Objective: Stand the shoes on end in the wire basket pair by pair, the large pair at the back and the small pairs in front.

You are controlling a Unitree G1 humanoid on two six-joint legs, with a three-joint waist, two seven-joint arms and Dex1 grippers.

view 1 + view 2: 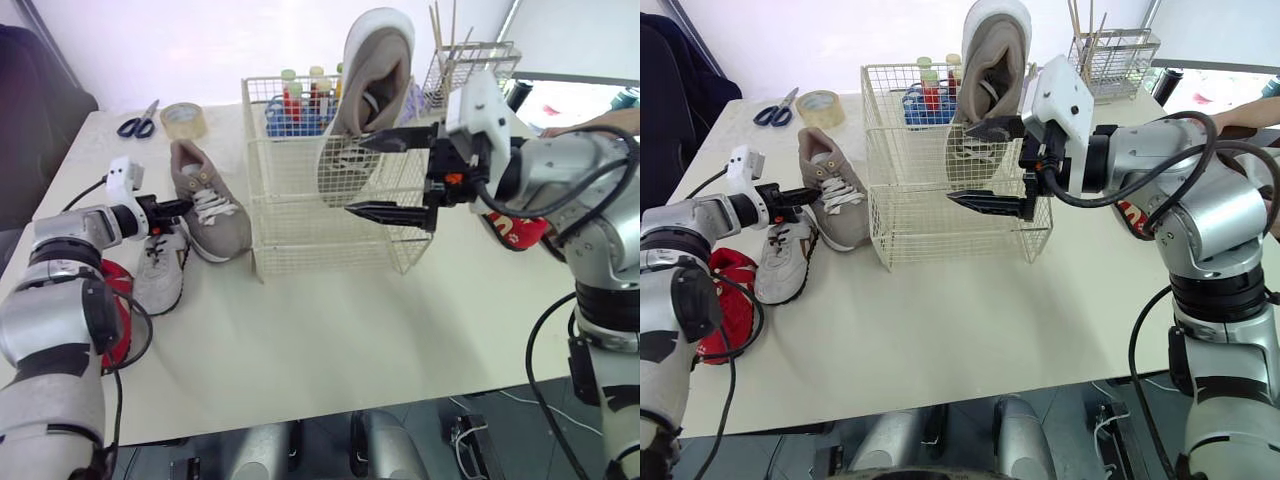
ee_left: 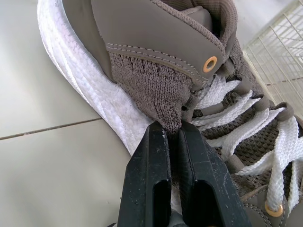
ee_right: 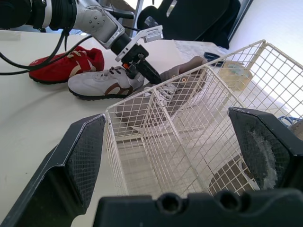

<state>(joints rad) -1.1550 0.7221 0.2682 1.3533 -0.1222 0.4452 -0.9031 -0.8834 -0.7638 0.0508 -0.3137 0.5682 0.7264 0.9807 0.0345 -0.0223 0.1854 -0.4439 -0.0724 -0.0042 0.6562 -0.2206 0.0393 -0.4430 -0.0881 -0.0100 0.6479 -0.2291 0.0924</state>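
A large taupe shoe stands on end in the back right of the white wire basket. Its mate lies on the table left of the basket. My left gripper is shut on this shoe's knit side wall, beside the laces. In front of the standing shoe, my right gripper hangs wide open at the basket's right part, holding nothing. A small white shoe and a red shoe lie at the table's left edge. Another red shoe lies behind my right arm.
Scissors and a tape roll lie at the back left. A blue rack of bottles stands behind the basket, and a wire holder with sticks is at the back right. A person's hand rests at the far right.
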